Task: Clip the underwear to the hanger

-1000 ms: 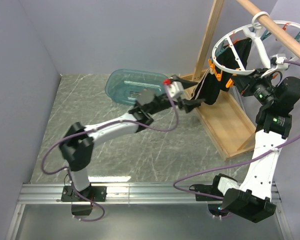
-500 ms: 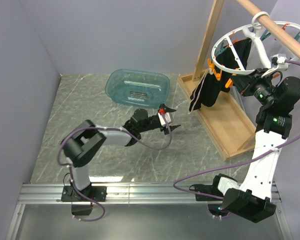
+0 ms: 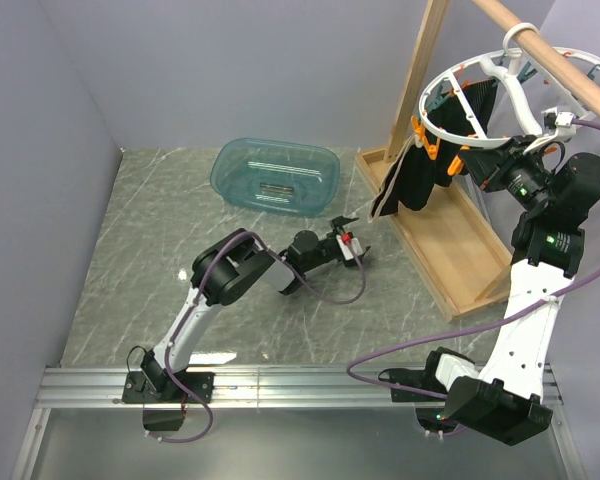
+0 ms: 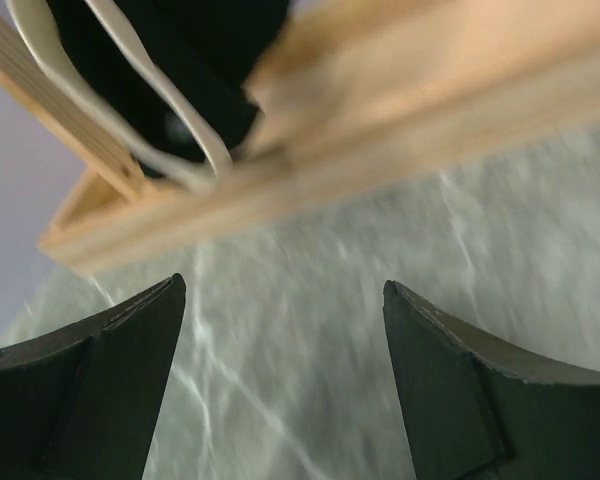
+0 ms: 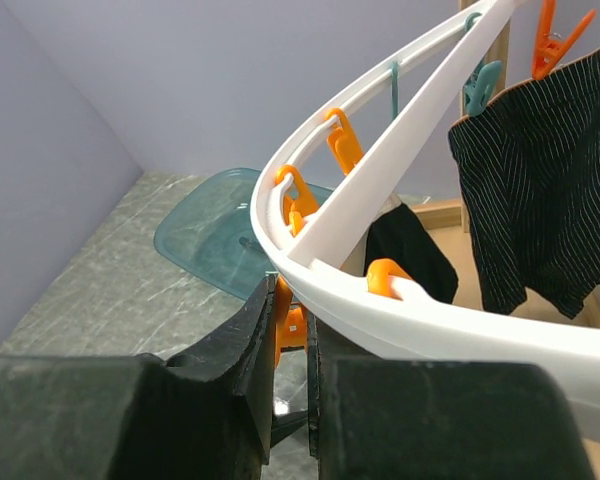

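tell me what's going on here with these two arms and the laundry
The right gripper is up at the white plastic ring-shaped hanger, jaws nearly together with a dangling orange clip in the narrow gap. The black briefs with a cream waistband hang from the ring's rim. The left gripper is open and empty, low over the grey marbled table beside the wooden rack's base. A black striped garment hangs elsewhere on the ring.

Teal plastic basin (image 3: 235,185): on marbled desk (image 3: 160,230), back.
Wooden pole-and-frame rack (image 3: 450,250): right of basin.
White plastic ring hanger (image 3: 515,92): on rack's pole.
Black cream-banded underwear (image 3: 410,185): under hanger's left rim.
Orange plastic clip (image 5: 290,322): in right hand (image 5: 292,295).
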You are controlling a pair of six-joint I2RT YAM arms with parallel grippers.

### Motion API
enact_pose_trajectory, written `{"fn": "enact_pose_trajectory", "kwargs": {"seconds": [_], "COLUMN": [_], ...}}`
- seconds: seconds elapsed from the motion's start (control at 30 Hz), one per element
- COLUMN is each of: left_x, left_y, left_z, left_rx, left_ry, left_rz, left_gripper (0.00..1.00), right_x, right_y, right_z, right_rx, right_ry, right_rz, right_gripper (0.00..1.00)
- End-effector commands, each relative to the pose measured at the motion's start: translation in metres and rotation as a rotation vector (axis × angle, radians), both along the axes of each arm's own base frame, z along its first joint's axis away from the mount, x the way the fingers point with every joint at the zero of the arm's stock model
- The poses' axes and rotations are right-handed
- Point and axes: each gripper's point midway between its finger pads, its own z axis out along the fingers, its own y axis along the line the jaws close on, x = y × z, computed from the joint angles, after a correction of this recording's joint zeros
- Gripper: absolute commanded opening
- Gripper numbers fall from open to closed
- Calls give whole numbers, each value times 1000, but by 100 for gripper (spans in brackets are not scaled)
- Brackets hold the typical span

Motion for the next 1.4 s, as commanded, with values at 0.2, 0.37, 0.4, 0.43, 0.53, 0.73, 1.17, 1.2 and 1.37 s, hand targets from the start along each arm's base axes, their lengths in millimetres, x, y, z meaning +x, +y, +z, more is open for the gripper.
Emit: {"fn": "enact_pose_trajectory", "kwargs": {"seconds": [0.2, 0.37, 0.4, 0.43, 0.53, 0.73, 1.17, 1.2, 1.37], "left_x": [14, 10, 9, 7, -3, -25, -18, -18, -15], "left_y": [-26, -27, -26, -25, -18, -7, -13, -14, -22], "left_z": [120, 133, 134, 136, 146, 176, 148, 146, 126], "left_rx": [-424, -454, -452, -453, -455, -483, -470, -466, -424], "left_ry": [-220, -215, -215, -216, -220, -249, -81, -77, -80], "left_rz": [76, 64, 63, 57, 39, -9, 44, 43, 33], "left_gripper": [78, 58, 46, 40, 23, 2, 53, 53, 54], "right_x": [-12, -11, -12, -11, -10, -11, -14, -13, -14], "right_y": [17, 16, 16, 16, 15, 15, 15, 15, 15], "right_z": [17, 16, 16, 16, 14, 12, 18, 18, 19], "right_rx": [-4, 1, -1, -1, 2, 1, -2, -1, 3], "right_ry": [-39, -33, -36, -35, -32, -31, -47, -46, -46], "right_rz": [90, 87, 86, 84, 80, 76, 75, 75, 79], "right_gripper": [0, 0, 0, 0, 0, 0, 0, 0, 0]}}
